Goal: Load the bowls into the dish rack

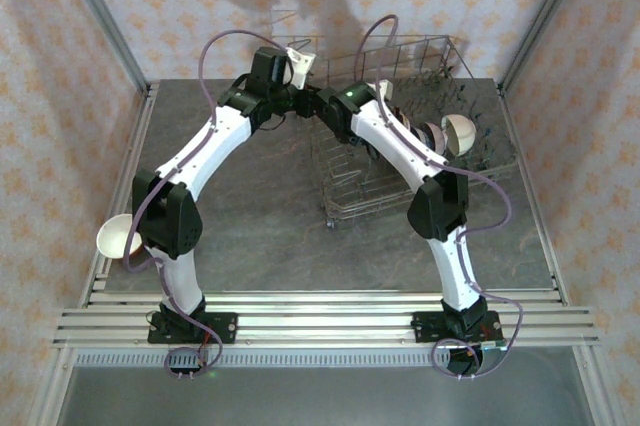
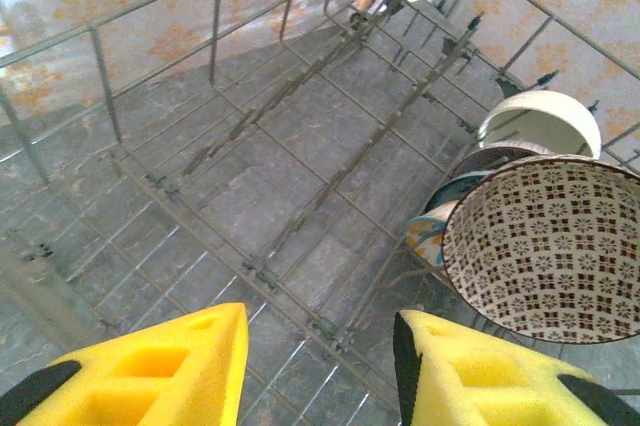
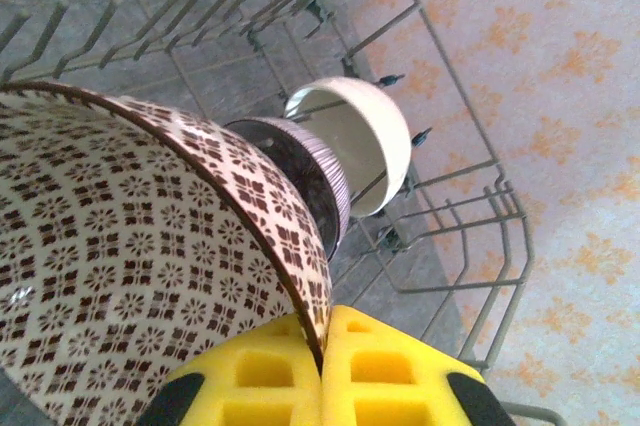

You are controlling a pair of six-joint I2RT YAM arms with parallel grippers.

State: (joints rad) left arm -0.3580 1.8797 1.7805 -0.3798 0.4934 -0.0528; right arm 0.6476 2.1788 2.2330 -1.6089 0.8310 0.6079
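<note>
- Loaded so far, standing on edge in a row at the right side of the dish rack (image 1: 350,196): a cream bowl (image 3: 360,136) at the far end, a dark striped bowl (image 3: 305,181) just beside it, and a multicoloured bowl (image 2: 432,234) next in line
- In hand: the right hand (image 3: 322,346) is clamped on the rim of the brown patterned bowl (image 3: 140,256), holding it on edge at the near end of that row; whether it already rests on the wires I cannot tell, so I count it as not yet released
- The left hand (image 2: 320,334) hangs over the bare left half of the rack, fingers apart with nothing between them
- Left to do: a pale bowl (image 1: 120,236) sits at the left edge of the tabletop (image 1: 270,236), well apart from the rack; other bowls may lie hidden under the arms
- Judgement: somewhat past halfway; plenty of tines are free
</note>
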